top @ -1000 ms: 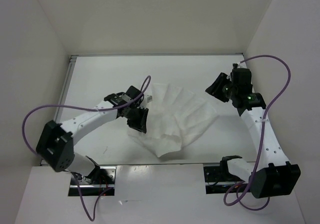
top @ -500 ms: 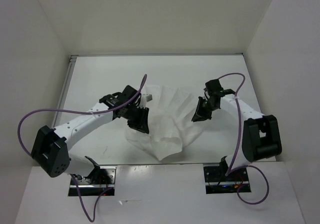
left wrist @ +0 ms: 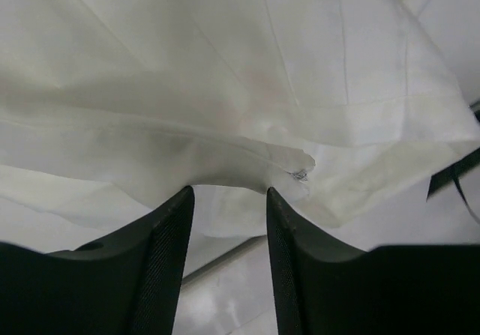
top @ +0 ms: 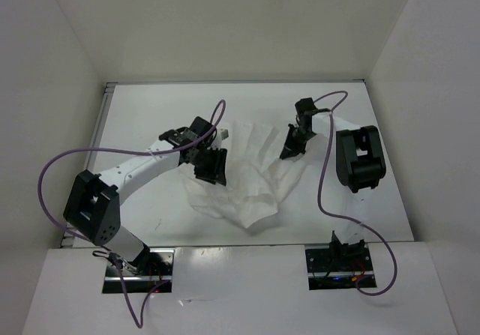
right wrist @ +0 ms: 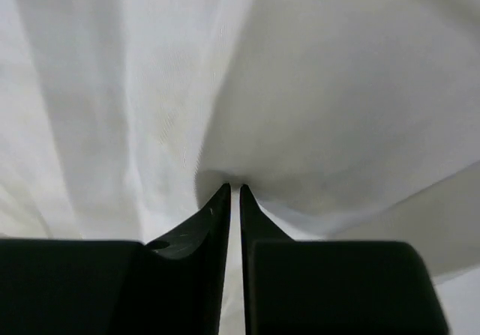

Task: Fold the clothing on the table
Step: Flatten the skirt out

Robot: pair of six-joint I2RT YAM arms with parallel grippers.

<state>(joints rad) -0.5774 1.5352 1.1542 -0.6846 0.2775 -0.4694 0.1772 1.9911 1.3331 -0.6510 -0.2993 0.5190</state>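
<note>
1. The clothing (top: 255, 185) is thin, soft white fabric, slightly sheer and creased in fanned ridges. It lies bunched on the matte white table (top: 142, 118), between the two sets of jaws.
2. On the right gripper (right wrist: 233, 188) I see the jaws nearly together, pinched on a puckered fold of the clothing at their tips.
3. On the left gripper (left wrist: 229, 191) the jaws stand apart. A hemmed edge sags just ahead of the tips; I cannot tell whether it touches them.
4. A purple cable (top: 324, 192) loops across the table behind the right jaws. Plain white walls (top: 225, 28) enclose the table.
</note>
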